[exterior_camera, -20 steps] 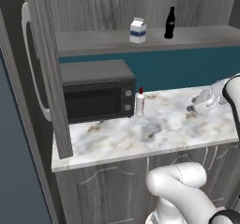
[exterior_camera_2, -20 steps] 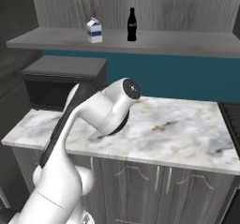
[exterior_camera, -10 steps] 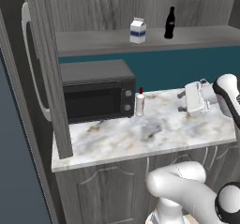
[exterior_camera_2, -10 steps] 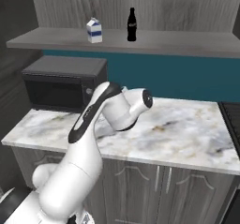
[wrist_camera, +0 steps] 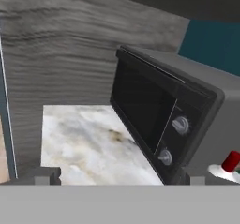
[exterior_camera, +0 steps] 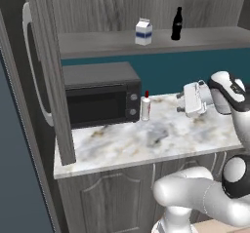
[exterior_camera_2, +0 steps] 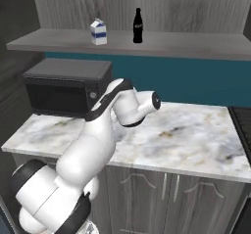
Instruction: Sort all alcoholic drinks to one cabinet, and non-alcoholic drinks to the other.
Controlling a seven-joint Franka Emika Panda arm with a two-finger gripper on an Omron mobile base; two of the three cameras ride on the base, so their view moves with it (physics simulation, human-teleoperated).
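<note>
Left base view: gripper (exterior_camera: 181, 102) hovers wide open and empty, right of the red-capped bottle (exterior_camera: 145, 106) beside the microwave (exterior_camera: 100, 94) on the surface; approach level, jaws not yet straddling its body

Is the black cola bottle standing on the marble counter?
No, the black cola bottle stands on the grey upper shelf, right of the white milk carton.

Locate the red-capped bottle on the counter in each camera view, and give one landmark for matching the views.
Left base view: red-capped bottle stands on the counter, just right of the microwave.
Right base view: not seen; the arm stands where it would be.
Hand view: its red cap at the lower right edge.
Shared landmark: the microwave.
</note>
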